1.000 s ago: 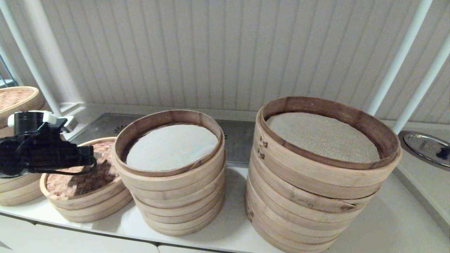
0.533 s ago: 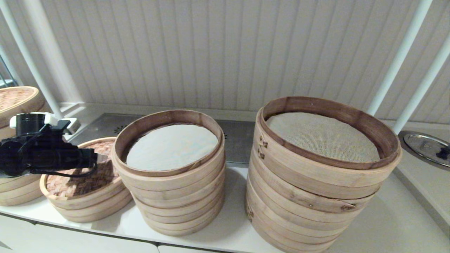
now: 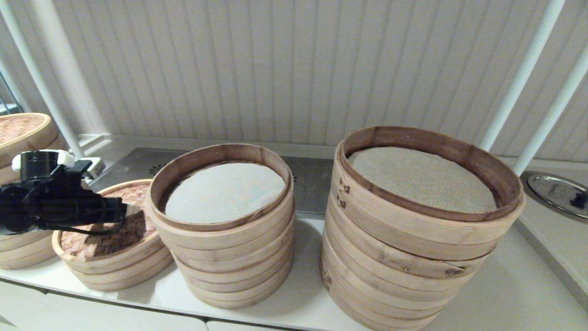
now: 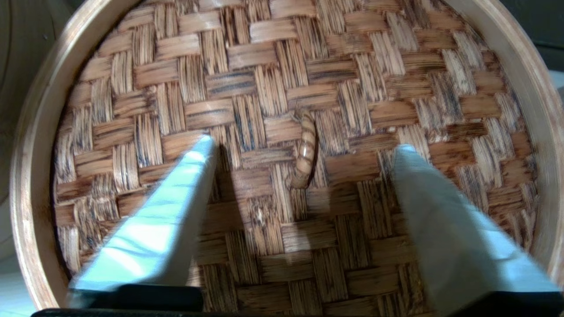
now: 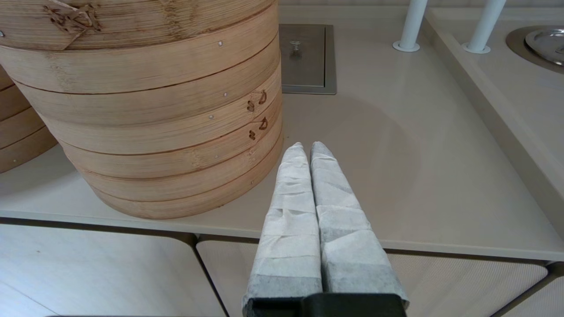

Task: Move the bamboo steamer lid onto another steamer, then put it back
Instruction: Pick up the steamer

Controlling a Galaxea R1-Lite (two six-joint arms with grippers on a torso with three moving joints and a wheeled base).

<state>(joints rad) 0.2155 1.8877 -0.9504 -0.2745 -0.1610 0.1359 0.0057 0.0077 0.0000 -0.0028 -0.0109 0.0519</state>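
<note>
We judge the bamboo steamer lid [image 4: 282,145] to be light and stiff, a woven top in a thin wooden band. The weave is dry and rough, so it should not slip much, but the strips could crack under hard pressure. The best place to hold it is the small loop handle [image 4: 305,154] in its middle.

Our left gripper [image 4: 304,152] hangs just above the lid with its fingers spread wide, holding nothing. The loop stands between the two fingertips [image 4: 202,147], a little nearer to one of them. We think the fingers should go down a bit more and then close gently across the loop.

The lid lies on a low steamer [image 3: 115,262], directly under this gripper. The medium stack with the white liner [image 3: 225,191], where the lid must go, is just beside the gripper, on its right.

Our right gripper [image 5: 304,147] is pressed closed and empty, parked near the foot of the wide tall stack [image 5: 145,101].

We find no readable writing; this stack shows only small brown cane stitches and metal pins on its side.
</note>
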